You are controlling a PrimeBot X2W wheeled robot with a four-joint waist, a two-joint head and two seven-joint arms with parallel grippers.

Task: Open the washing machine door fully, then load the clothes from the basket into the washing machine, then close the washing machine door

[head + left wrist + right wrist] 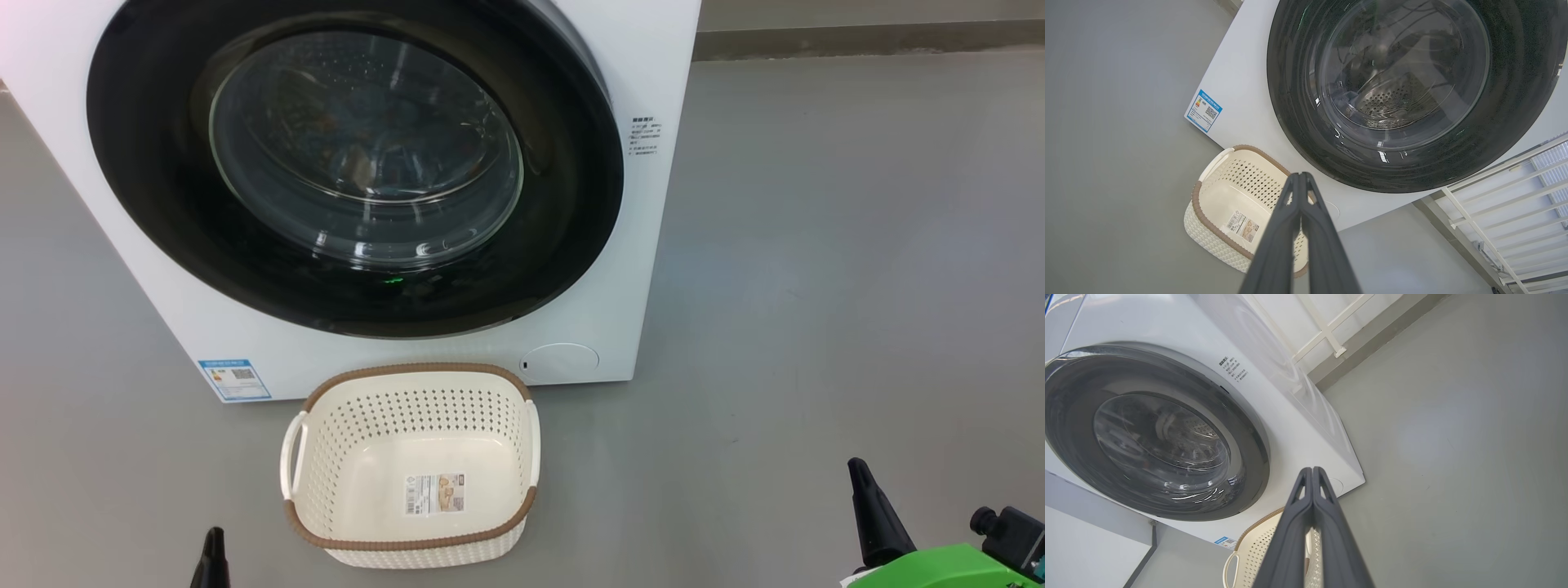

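**Door shut, basket empty**

Door closed on washer; clothes seem dimly visible behind the glass. Basket sits just before the washer. Left end effector and right end effector clenched, empty. Risk: latch uncaught, door swings open.

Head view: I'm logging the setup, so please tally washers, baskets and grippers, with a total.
Washer: 1
Basket: 1
Grippers: 2, the left gripper and the right gripper
Total: 4
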